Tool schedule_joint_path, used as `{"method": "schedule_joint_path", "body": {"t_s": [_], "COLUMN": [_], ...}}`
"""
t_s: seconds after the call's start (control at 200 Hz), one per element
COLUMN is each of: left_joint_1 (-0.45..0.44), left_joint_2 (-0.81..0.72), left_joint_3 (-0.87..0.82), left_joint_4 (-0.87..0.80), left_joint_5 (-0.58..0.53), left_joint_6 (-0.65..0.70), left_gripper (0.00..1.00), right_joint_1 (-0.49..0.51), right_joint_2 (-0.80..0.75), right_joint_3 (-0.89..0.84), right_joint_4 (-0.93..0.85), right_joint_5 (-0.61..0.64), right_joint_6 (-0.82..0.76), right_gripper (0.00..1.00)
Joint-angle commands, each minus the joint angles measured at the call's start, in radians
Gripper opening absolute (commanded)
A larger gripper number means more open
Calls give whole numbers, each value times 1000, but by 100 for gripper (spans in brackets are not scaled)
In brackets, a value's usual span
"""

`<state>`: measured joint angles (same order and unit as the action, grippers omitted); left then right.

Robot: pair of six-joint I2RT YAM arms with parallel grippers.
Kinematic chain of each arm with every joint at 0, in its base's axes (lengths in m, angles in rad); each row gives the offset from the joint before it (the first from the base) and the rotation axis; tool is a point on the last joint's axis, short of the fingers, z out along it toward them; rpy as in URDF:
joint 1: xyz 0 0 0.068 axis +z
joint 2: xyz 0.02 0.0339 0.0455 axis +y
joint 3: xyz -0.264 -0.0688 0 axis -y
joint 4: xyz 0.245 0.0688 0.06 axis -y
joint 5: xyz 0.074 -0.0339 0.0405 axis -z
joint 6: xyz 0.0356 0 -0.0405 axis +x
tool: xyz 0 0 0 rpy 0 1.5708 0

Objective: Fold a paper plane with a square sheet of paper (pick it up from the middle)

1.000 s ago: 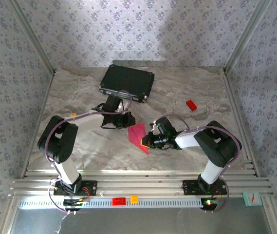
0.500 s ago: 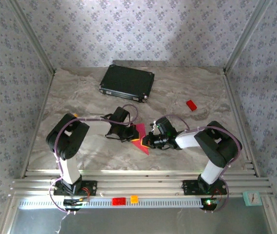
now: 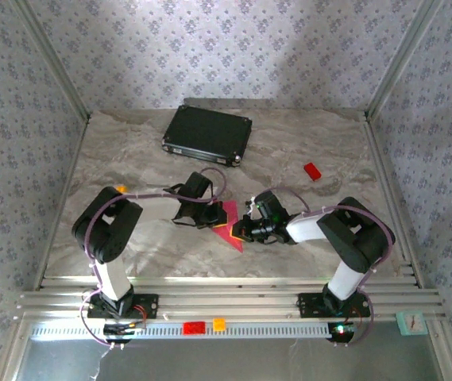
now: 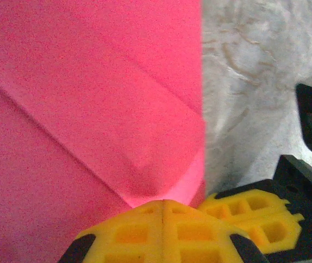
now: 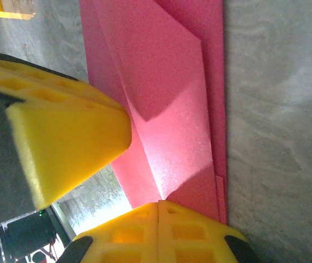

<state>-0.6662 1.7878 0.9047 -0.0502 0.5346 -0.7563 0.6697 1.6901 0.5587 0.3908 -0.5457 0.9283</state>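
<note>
The thin magenta-pink sheet of paper (image 3: pixel 227 221), already folded into layers with slanted creases, lies flat on the grey marbled table (image 3: pixel 313 143), near its middle and between the two arms. The left gripper (image 3: pixel 213 217) comes to it from the left side and the right gripper (image 3: pixel 241 231) from the right. In each wrist view the yellow fingers are together, with only a thin seam between them. The left gripper (image 4: pixel 164 233) rests its tip at the edge of a folded flap, where the paper bulges a little. The right gripper (image 5: pixel 158 233) rests its tip at the corner of another flap. I cannot tell whether any paper is caught between the fingers; it looks more like pressing than holding.

The step in hand seems to be flattening a fold. To do it well, one closed tip should pin the layers while the other slides along the crease with light, even pressure. Too much push could shift the paper or wrinkle it.
</note>
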Motion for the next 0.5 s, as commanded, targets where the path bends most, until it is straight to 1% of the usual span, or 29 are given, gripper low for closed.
{"method": "schedule_joint_path", "body": {"t_s": [0.0,0.095,0.195,0.345,0.495], "left_joint_1": [-25,-29,-29,-18,18], "left_joint_2": [-7,21,45,94,118], "left_joint_3": [10,-10,-14,-4,13], "left_joint_4": [43,76,60,29,1], "left_joint_5": [55,71,70,51,41], "left_joint_6": [-32,-64,-69,-45,-13], "left_gripper": [1,0,0,0,0], "right_joint_1": [8,7,8,8,6], "right_joint_2": [56,59,61,67,61], "right_joint_3": [-70,-71,-68,-67,-76], "right_joint_4": [-227,-224,-225,-228,-227], "right_joint_5": [82,83,82,81,83], "right_joint_6": [4,6,6,3,4], "right_gripper": [0,0,0,0,0]}}
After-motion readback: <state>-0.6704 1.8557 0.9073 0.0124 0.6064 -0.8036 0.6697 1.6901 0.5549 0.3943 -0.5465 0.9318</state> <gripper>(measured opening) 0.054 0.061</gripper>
